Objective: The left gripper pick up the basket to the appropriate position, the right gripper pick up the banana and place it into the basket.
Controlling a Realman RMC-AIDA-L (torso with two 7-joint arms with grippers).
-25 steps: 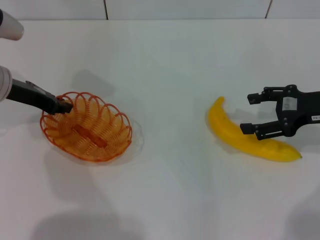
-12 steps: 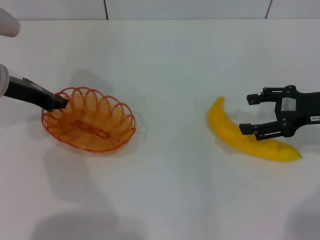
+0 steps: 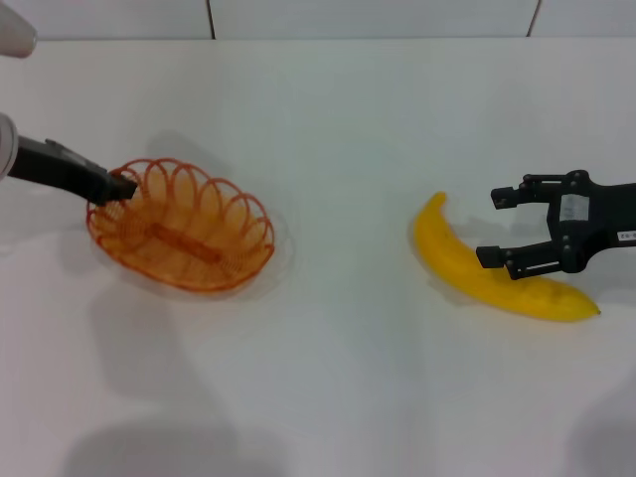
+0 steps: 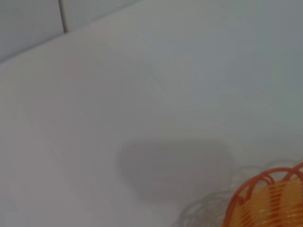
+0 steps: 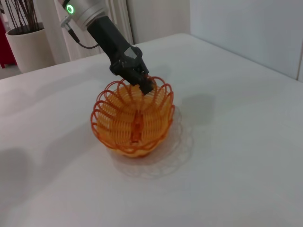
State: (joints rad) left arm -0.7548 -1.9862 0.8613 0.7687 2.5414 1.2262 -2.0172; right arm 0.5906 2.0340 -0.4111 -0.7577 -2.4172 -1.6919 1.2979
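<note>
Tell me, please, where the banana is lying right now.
In the head view, the banana lies on the white table at the robot's right, far from the basket, with the open right tool over its middle.

The left gripper (image 3: 121, 186) is seen at the table's left side, reaching in from the left edge, its fingers closed and the arm angled downward. The right gripper (image 3: 501, 227) is extended from the right edge, jaws spread apart, held above the table and slanting down.
</note>
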